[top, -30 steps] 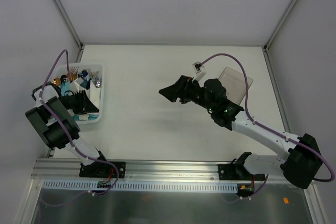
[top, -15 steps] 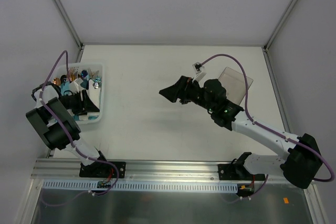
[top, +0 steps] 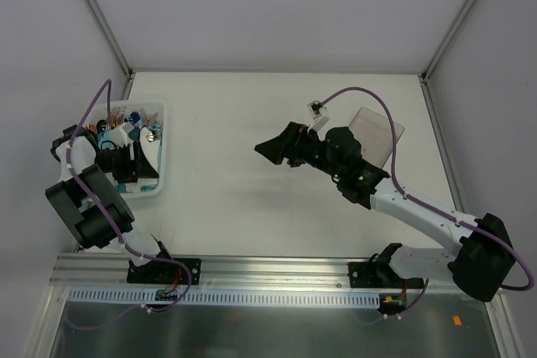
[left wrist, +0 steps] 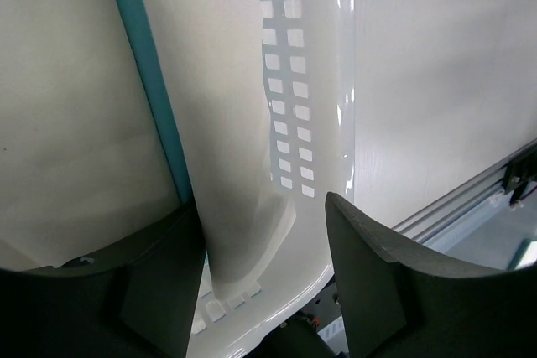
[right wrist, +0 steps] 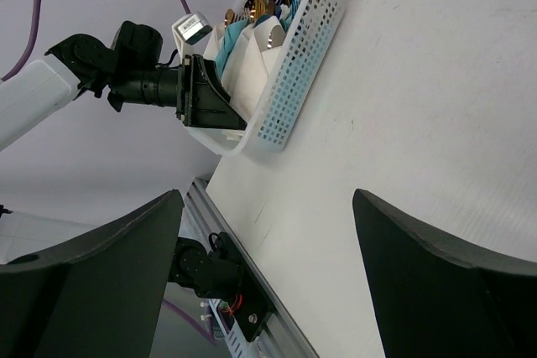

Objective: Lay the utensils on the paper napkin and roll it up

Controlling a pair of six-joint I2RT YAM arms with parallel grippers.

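Two arms, one white basket (top: 143, 194), and one clear tray (top: 382, 132) share the table (top: 226, 123). The utensils (top: 126, 116) are too bunched to count and stand at the basket's far end. The left gripper (left wrist: 264, 207) reaches into the near end with its jaws parted astride a rolled white napkin (left wrist: 226, 123). The roll lies against one finger and clear of the other. The right gripper (right wrist: 267, 199) hangs spread wide over mid-table, holding nothing. The basket hugs the left edge, and a wide stretch of table separates it from the right gripper.
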